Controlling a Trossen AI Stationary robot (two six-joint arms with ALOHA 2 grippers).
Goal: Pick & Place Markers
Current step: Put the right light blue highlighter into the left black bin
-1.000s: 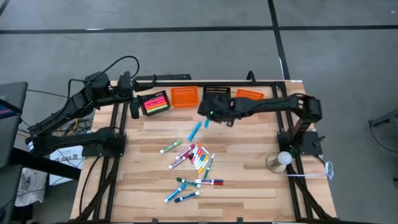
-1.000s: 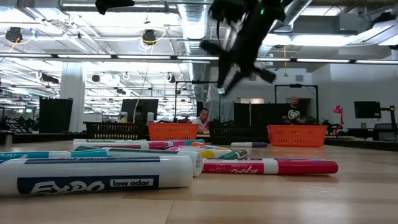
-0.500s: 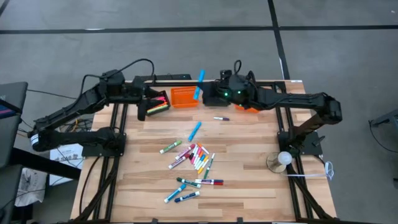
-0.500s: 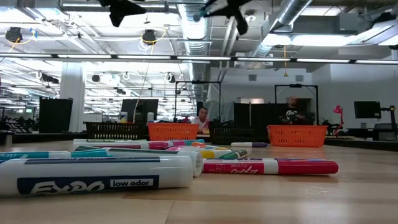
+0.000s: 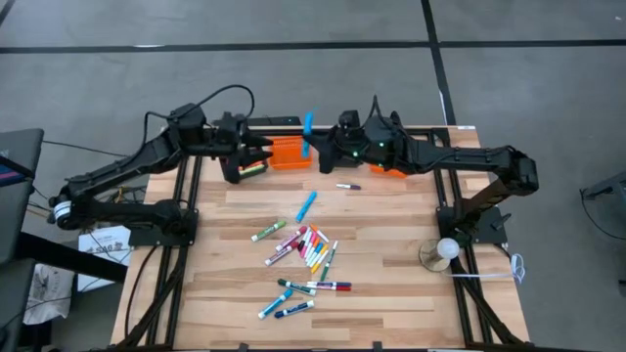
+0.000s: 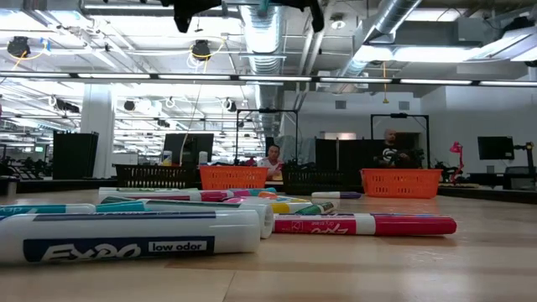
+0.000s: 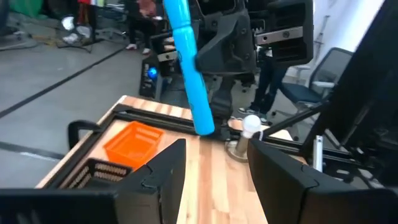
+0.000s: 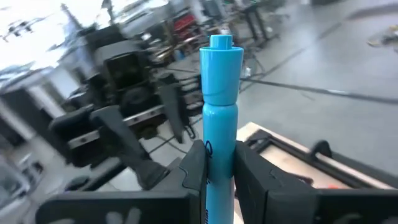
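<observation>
At the frame's upper centre the right claw (image 5: 315, 147) pinched a bright blue capped plastic marker (image 5: 307, 135) facing the spread left claw (image 5: 262, 154), most markers (image 5: 305, 256) left unsorted on the wooden tabletop (image 5: 391, 284).

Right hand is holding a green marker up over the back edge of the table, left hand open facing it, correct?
Not quite: the marker is light blue, not green, as the right wrist view shows. The rest holds: the right hand grips it over the back edge, and the left hand faces it, open.

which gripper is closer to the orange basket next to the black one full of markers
Left. The left gripper hangs open at the orange basket's left edge; the right gripper, holding a blue marker, is at its right edge.
</observation>
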